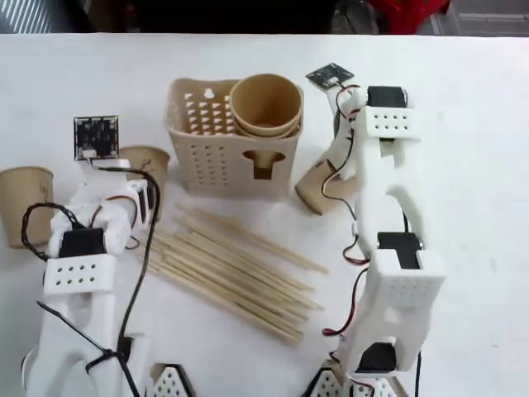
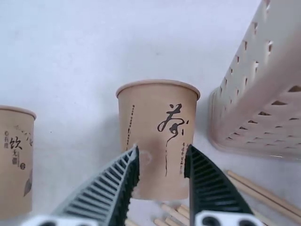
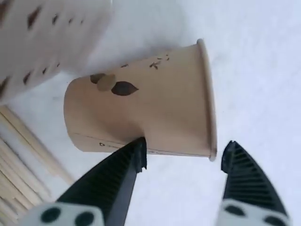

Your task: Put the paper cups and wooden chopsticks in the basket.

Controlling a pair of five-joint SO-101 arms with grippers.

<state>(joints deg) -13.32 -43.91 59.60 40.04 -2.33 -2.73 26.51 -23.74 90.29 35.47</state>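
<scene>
- Beige basket (image 1: 207, 161) holds stacked cups (image 1: 266, 103); wooden chopsticks (image 1: 231, 265) lie beside it.
- Left gripper (image 2: 162, 155): jaws spread, upright paper cup (image 2: 157, 117) just ahead.
- Right gripper (image 3: 186, 148): jaws spread, tipped paper cup (image 3: 141, 108) just ahead.

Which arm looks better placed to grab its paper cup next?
Left, probably: the left gripper, open, flanks the upright cup beside the basket. The right gripper is open too, but its tipped cup sits off-centre.
</scene>
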